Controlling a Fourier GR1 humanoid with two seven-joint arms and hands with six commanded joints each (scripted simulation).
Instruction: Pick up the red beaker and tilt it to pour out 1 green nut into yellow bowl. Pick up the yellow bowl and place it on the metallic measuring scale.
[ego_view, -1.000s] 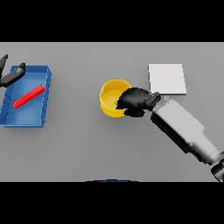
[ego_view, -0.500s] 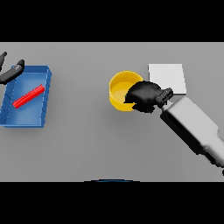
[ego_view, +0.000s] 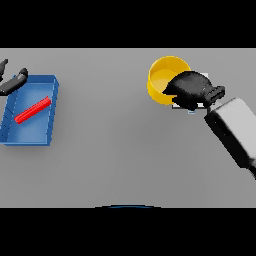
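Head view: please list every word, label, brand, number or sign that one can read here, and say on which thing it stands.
None: no readable text shows anywhere.
Yellow bowl, held in the right hand: plain, no marking.
Metallic scale, mostly hidden behind that hand: no display or digits visible.
Blue tray and the red object in it: no label.
Left hand at the tray's far corner: no marking.

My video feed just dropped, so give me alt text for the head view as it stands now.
The right hand grips the yellow bowl by its rim, with the metallic scale almost hidden beneath the hand. At far left, a red beaker lies inside a blue tray, with the left hand at the tray's upper-left corner.
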